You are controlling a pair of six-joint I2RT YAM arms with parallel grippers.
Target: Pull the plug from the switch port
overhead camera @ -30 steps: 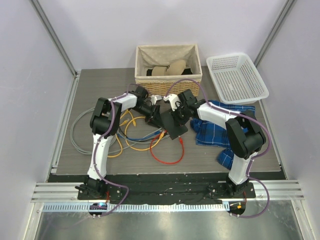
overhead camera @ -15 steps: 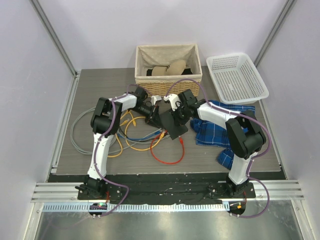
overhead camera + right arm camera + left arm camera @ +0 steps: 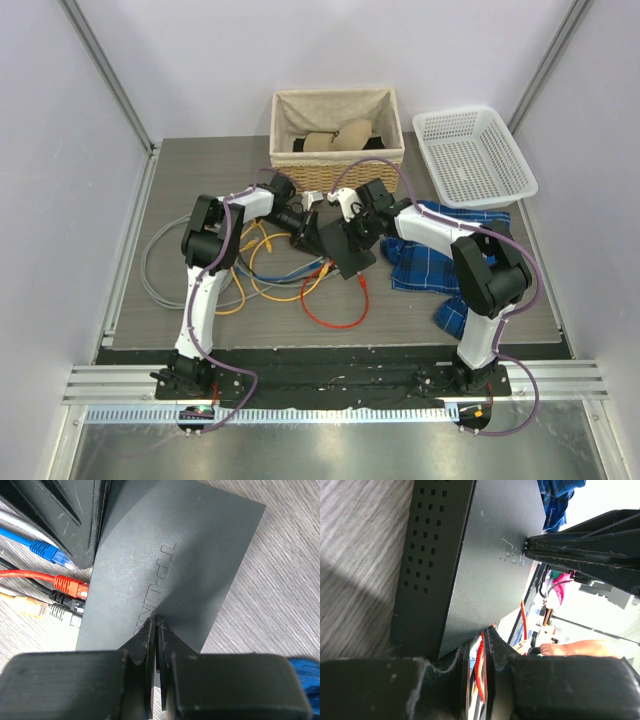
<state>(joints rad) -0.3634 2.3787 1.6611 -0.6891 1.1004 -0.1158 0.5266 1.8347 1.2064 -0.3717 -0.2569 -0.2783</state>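
The black switch (image 3: 347,250) lies flat mid-table; it fills the left wrist view (image 3: 490,555) and the right wrist view (image 3: 190,545). A red plug (image 3: 70,586) and a grey plug (image 3: 59,611) sit in sockets along its narrow edge. A blue plug (image 3: 52,555) lies loose beside them. My right gripper (image 3: 156,622) is shut, its tips pressed on the switch's top by the logo. My left gripper (image 3: 487,632) is shut at the switch's socket edge; cables show through its narrow slit. Its fingers (image 3: 75,515) end next to the blue plug.
A wicker basket (image 3: 337,125) and a white plastic basket (image 3: 472,155) stand at the back. A blue plaid cloth (image 3: 440,245) lies right of the switch. Yellow (image 3: 250,285), red (image 3: 335,305) and grey (image 3: 150,270) cables loop on the left and front.
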